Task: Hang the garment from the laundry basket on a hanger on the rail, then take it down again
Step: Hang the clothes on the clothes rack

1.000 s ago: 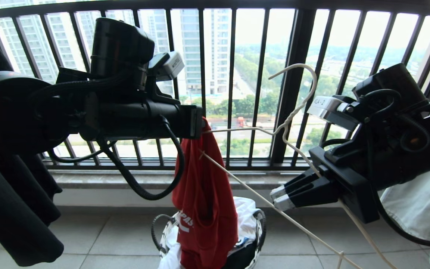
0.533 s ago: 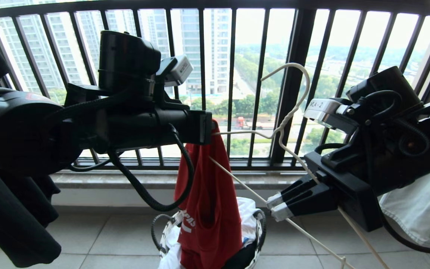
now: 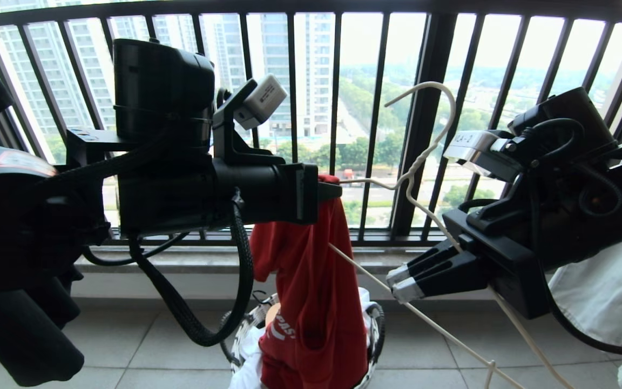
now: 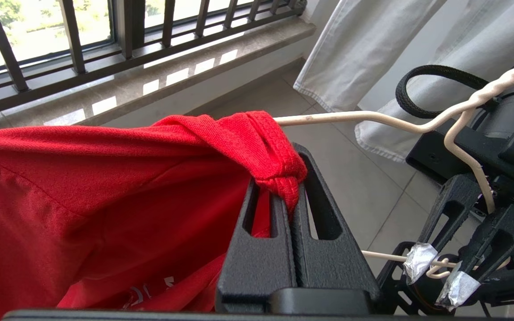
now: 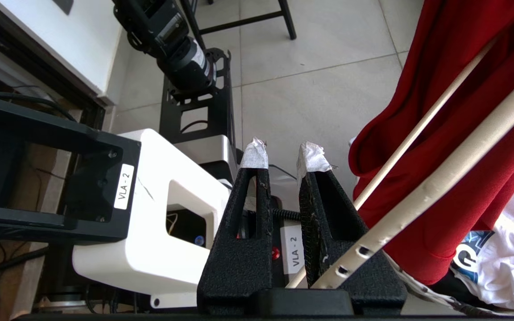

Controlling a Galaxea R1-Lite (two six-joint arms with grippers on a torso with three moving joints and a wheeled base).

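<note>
left gripper [image 4: 293,189] clamps garment [image 3: 316,281] | right gripper [image 3: 400,283] narrowly parted, wire hanger [image 3: 424,156] between — basket [image 3: 376,324] below

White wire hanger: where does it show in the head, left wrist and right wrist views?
Head: white wire hanger right of centre, hook up against the window bars.
Left wrist: arm emerging from the red T-shirt toward the right gripper.
Right wrist: two pale wires cross the right side.
Shared landmark: the red T-shirt.
</note>
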